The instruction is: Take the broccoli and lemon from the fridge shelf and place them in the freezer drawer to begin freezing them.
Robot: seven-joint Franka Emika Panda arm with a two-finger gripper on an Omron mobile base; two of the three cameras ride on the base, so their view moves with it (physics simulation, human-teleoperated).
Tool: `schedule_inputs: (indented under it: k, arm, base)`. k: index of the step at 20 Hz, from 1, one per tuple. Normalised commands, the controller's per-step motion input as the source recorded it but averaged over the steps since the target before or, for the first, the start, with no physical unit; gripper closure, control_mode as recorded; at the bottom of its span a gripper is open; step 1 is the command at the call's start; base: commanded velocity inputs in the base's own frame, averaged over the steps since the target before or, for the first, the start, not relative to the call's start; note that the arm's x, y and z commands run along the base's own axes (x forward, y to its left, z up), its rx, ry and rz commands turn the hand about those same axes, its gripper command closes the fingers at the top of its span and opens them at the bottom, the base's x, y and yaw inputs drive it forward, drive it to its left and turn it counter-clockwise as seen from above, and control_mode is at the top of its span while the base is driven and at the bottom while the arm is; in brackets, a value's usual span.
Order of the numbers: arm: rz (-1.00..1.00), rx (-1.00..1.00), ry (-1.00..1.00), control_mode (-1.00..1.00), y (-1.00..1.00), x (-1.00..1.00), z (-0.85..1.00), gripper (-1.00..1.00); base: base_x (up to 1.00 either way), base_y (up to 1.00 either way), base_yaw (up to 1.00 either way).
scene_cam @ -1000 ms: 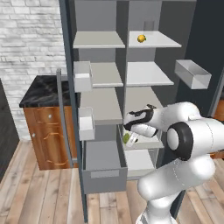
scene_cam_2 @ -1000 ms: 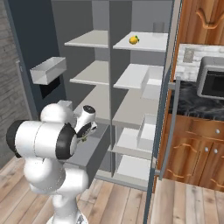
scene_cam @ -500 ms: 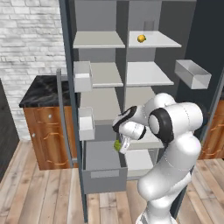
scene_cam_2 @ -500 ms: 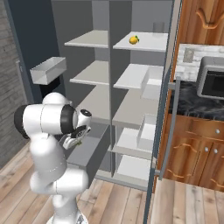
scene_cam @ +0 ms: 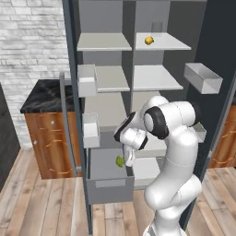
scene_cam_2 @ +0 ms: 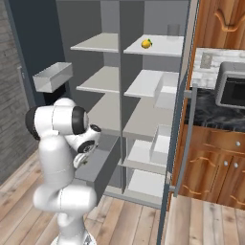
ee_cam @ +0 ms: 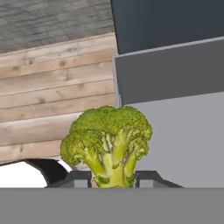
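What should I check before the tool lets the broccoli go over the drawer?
1. Broccoli clamped between the tool's fingertips: ok.
2. Freezer drawer pulled open: ok.
3. Broccoli above the drawer's inside, left base view: ok.
4. Height of broccoli over the drawer floor: cannot tell.
5. Drawer floor under the broccoli bare, hand view: ok.
6. Lemon on the upper fridge shelf, awaiting pickup: ok.
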Motion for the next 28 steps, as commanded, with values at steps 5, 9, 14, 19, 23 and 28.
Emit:
schedule_inputs:
  k: [5,9,14,19,23,28]
  arm:
    - [0.13,0.00,0.06,-1.00,0.00,0.23,-0.43,1.00]
    - [0.12,0.00,0.07,-1.00,0.00,0.15,-0.46,1.00]
    - [0.10,0.00,0.07,-1.00,0.00,0.08,-0.45,1.00]
    - [0.05,0.00,0.09,-1.00,0.00,0.12,-0.38,1.00]
    - [0.01,0.00,0.09,-1.00,0.00,0.10,-0.39,1.00]
    - [0.00,0.00,0.09,-1.00,0.00,0.07,-0.44,1.00]
  base:
    - [0.00,0.00,0.00]
    - [0.00,0.00,0.00]
    - [0.00,0.00,0.00]
    - [0.00,0.00,0.00]
    - [0.00,0.00,0.00]
    - [0.00,0.00,0.00]
